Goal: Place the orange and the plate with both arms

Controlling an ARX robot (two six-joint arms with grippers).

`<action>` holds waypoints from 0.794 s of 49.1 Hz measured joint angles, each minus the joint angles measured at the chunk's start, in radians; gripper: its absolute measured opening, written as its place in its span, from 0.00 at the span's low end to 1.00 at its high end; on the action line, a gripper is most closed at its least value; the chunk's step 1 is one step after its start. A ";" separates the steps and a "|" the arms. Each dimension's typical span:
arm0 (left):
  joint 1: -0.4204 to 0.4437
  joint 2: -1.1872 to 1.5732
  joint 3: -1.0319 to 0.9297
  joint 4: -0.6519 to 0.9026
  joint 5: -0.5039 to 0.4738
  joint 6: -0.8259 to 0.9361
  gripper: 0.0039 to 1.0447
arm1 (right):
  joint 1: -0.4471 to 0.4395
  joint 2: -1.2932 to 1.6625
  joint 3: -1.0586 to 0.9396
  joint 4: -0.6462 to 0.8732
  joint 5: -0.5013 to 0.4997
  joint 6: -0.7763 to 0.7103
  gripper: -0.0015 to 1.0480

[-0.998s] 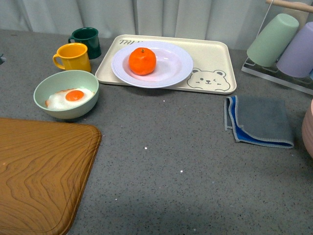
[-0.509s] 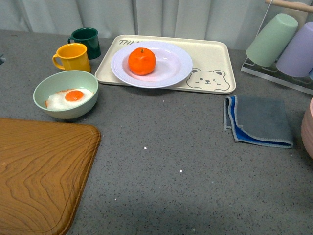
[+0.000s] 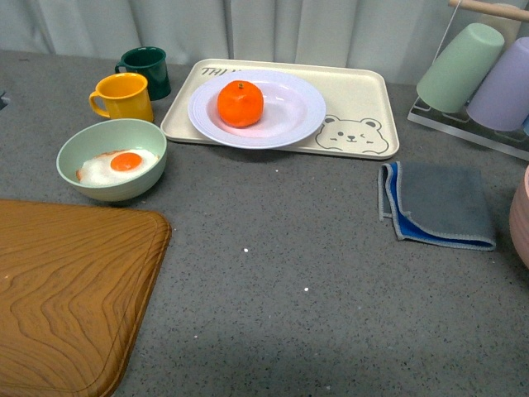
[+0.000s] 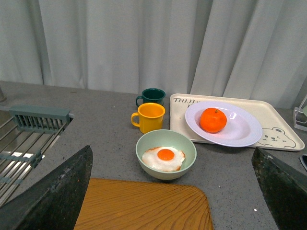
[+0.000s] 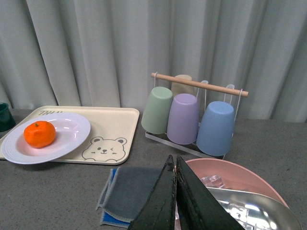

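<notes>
The orange [image 3: 240, 102] lies in the white plate [image 3: 293, 112], which sits on the beige bear-printed tray [image 3: 364, 95] at the back of the counter. Both also show in the left wrist view, orange [image 4: 213, 120] in plate [image 4: 244, 129], and in the right wrist view, orange [image 5: 40, 133] in plate [image 5: 67, 136]. Neither arm shows in the front view. My left gripper [image 4: 172, 191] is open and empty, high above the wooden board. My right gripper [image 5: 174, 165] is shut and empty, above the pink basin's near rim.
A pale green bowl [image 3: 111, 159] with a fried egg, a yellow mug [image 3: 124, 97] and a dark green mug [image 3: 146, 70] stand left of the tray. A wooden board [image 3: 66, 289] lies front left. A grey-blue cloth [image 3: 438, 203], a cup rack [image 5: 192, 112] and a pink basin [image 5: 240, 179] are at the right.
</notes>
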 joint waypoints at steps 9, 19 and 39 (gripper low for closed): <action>0.000 0.000 0.000 0.000 0.000 0.000 0.94 | 0.000 -0.116 0.000 -0.109 0.000 0.000 0.01; 0.000 0.000 0.000 0.000 0.000 0.000 0.94 | 0.000 -0.195 0.000 -0.186 0.000 0.000 0.01; 0.000 0.000 0.000 0.000 0.000 0.000 0.94 | 0.000 -0.310 0.000 -0.300 -0.001 0.000 0.01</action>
